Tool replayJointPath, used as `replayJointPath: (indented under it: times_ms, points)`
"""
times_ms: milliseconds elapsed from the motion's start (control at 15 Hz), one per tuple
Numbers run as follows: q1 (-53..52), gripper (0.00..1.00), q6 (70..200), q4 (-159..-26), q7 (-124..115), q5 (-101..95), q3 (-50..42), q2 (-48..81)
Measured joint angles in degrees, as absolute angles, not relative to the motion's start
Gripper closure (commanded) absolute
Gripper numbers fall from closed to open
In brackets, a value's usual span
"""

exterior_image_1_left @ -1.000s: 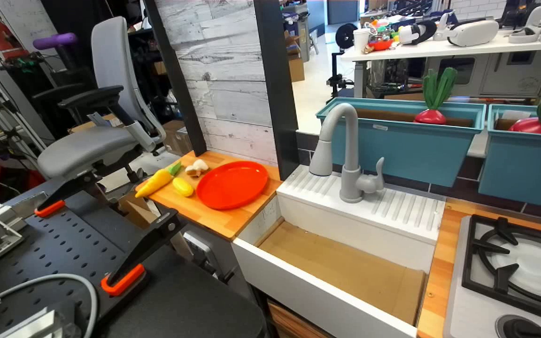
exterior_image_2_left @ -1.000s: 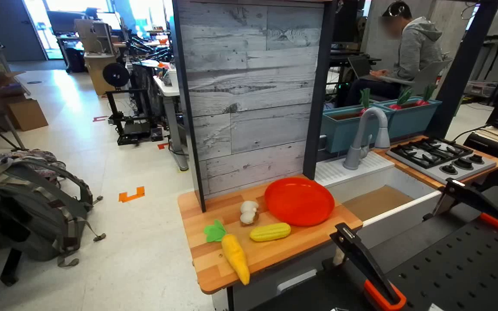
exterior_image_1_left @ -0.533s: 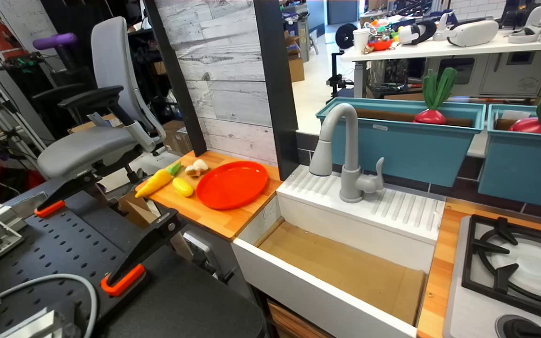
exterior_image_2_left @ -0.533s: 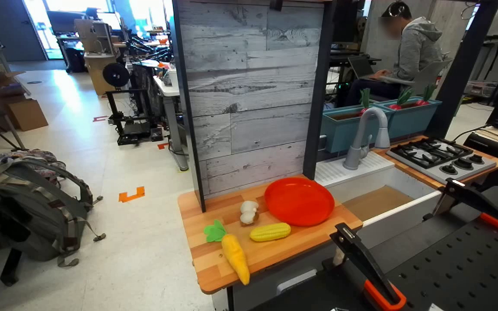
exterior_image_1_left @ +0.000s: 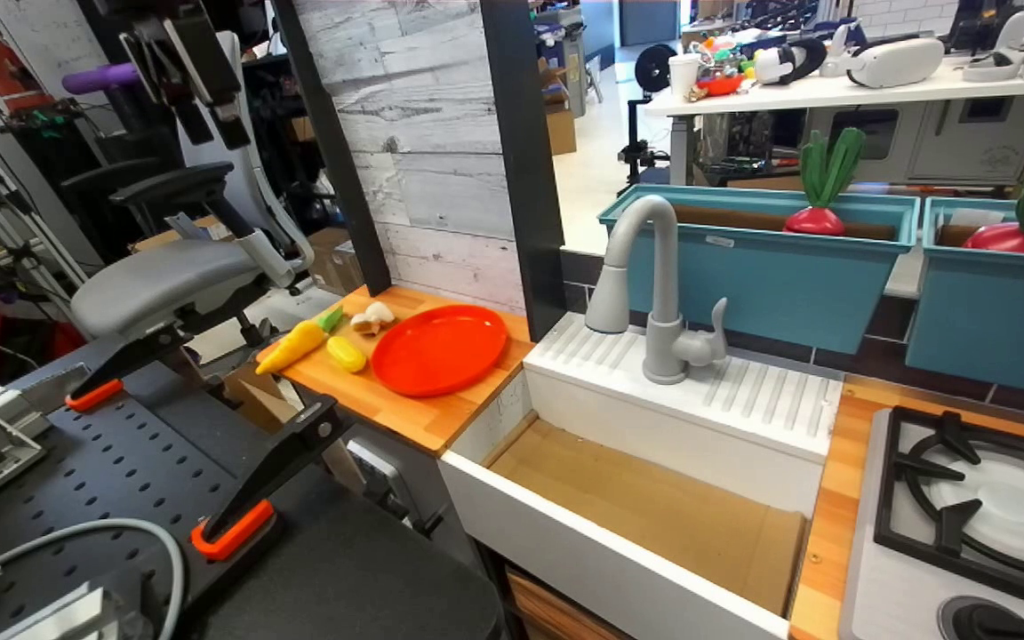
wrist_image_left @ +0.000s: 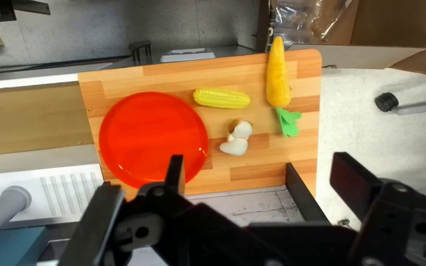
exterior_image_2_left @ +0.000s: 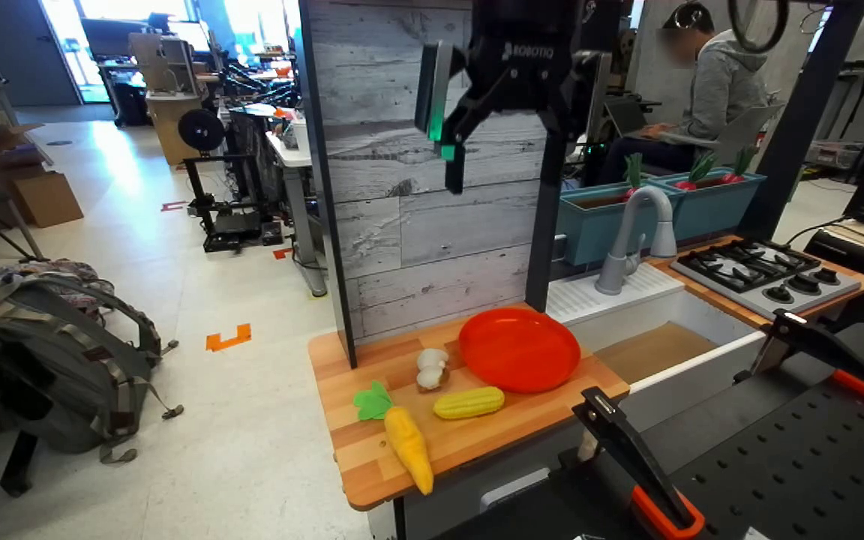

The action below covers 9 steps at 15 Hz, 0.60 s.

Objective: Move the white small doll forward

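On the wooden counter (wrist_image_left: 264, 157), the white doll (wrist_image_left: 237, 143) lies well below the widely parted jaws.

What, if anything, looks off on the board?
The carrot: its tip pokes past the edge of the board in the wrist view, so it might get knocked off. The doll appears to lie on its side rather than upright. Plate and corn look fine; I see no spill or damage.

In an exterior view, the black fingers (exterior_image_2_left: 454, 169) hang downward, spread wide to left and right.
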<state>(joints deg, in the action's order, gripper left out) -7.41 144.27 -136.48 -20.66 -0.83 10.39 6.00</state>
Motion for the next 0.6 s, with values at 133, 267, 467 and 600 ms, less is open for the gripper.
replayJointPath:
  times_ms: [133, 267, 467, 600]
  points:
    - [-8.3, 0.00, 148.2, -135.6, -24.5, -3.0, 9.7, 10.9]
    - [-9.7, 0.00, 152.5, -134.4, -27.5, -3.6, 8.4, 15.7]
    - [-11.8, 0.00, 158.4, -131.6, -29.9, -3.2, 5.7, 22.3]
    - [-12.7, 0.00, 160.7, -129.2, -30.0, -2.2, 4.4, 26.5]
